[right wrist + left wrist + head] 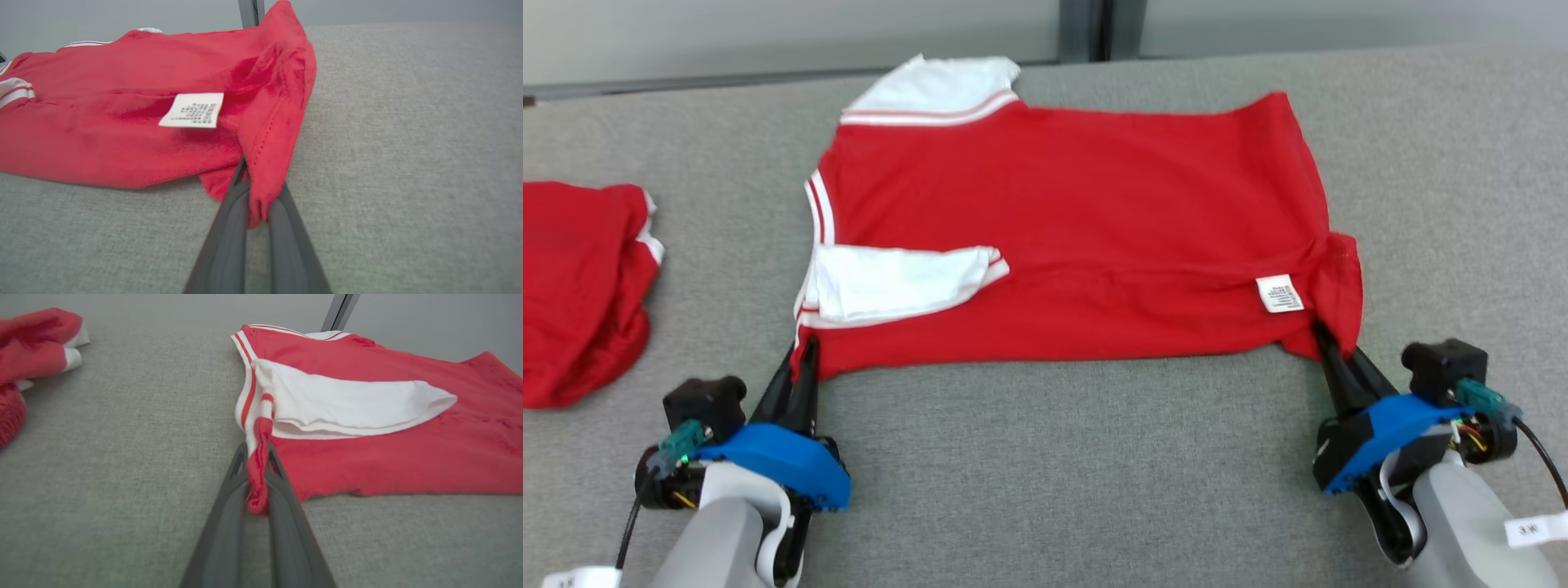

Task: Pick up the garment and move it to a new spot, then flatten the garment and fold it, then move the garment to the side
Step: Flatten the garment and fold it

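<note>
Left gripper point(805, 349) fingers clamped on the garment point(1078, 220) at its lower-left corner; right gripper point(1327, 336) fingers clamped on its lower-right hem. Red shirt, white striped sleeves, white label point(1280, 293), spread mid-frame on grey surface point(1054, 474). Red heap point(580, 286) at left edge

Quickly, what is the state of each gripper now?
Left gripper: closed on the near left corner of the red fabric shirt with white sleeves.
Right gripper: closed on the shirt's near right corner.
</note>
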You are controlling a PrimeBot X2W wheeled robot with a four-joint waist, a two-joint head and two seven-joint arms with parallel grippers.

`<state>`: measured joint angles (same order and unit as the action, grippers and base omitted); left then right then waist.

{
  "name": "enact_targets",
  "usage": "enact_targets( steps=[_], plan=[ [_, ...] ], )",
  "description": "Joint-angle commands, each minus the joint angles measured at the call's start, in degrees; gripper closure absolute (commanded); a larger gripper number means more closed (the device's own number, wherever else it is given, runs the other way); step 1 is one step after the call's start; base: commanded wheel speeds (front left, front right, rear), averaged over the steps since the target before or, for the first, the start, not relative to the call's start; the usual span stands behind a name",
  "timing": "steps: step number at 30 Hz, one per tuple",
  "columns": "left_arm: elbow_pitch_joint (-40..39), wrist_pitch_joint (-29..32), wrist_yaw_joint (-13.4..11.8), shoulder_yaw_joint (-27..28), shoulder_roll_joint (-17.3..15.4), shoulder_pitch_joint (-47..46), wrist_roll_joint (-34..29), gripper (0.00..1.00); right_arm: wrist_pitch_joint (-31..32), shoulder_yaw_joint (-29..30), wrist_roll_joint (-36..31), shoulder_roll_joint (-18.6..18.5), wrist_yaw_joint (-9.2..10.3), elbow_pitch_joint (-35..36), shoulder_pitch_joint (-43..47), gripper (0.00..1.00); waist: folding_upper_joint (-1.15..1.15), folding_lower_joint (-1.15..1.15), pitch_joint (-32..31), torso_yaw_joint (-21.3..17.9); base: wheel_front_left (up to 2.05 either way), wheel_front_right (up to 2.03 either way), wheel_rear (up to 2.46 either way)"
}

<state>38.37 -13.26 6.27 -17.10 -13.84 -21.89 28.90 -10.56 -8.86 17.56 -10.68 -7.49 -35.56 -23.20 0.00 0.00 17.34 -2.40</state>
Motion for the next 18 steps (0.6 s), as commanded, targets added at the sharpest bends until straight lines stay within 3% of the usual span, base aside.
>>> enact_targets(
  steps=[1,9,18],
  plan=[
    [0.0,-0.5,0.2,0.3,0.0,1.0,0.5,1.0,-0.7,0.0,1.0,-0.6,-0.01,-0.2,1.1,1.0,0.0,0.0,-1.3,-0.2,0.0,0.0,0.0],
    [-6.6,-1.6,-1.3,1.6,0.8,11.9,1.9,1.0,0.4,1.0,3.3,-3.6,-0.01,6.4,11.9,1.0,0.0,0.0,-7.4,1.4,0.0,0.0,0.0],
    [-16.5,-1.8,-4.9,2.3,1.5,22.9,1.9,1.0,6.6,4.2,2.3,-2.7,-0.01,18.5,24.2,1.0,0.0,0.0,-9.2,2.6,0.0,0.0,0.0]
  ],
)
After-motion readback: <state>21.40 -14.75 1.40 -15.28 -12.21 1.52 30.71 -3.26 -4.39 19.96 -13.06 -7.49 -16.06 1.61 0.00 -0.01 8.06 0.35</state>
